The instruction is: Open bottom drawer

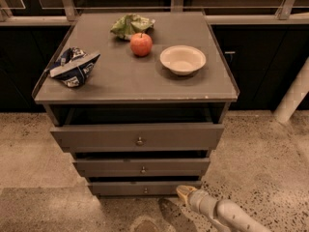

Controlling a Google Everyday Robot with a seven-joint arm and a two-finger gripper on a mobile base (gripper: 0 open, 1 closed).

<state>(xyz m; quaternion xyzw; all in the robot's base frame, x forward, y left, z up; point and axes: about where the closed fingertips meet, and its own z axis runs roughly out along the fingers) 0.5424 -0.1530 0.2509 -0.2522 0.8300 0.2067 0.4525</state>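
Note:
A grey-brown cabinet stands in the middle with three drawers. The bottom drawer (pixel 130 188) is the lowest and narrowest front, with a small round knob (pixel 145 191). It sits slightly out, like the two above it. My gripper (pixel 184 194) comes in from the lower right on a pale arm. Its tip is in front of the bottom drawer's right part, near the floor and to the right of the knob.
On the cabinet top (pixel 120 81) lie a blue-white chip bag (pixel 73 67), a green bag (pixel 130 25), a red apple (pixel 141 44) and a white bowl (pixel 183 59). A white post (pixel 294 93) stands at the right. The floor is speckled stone.

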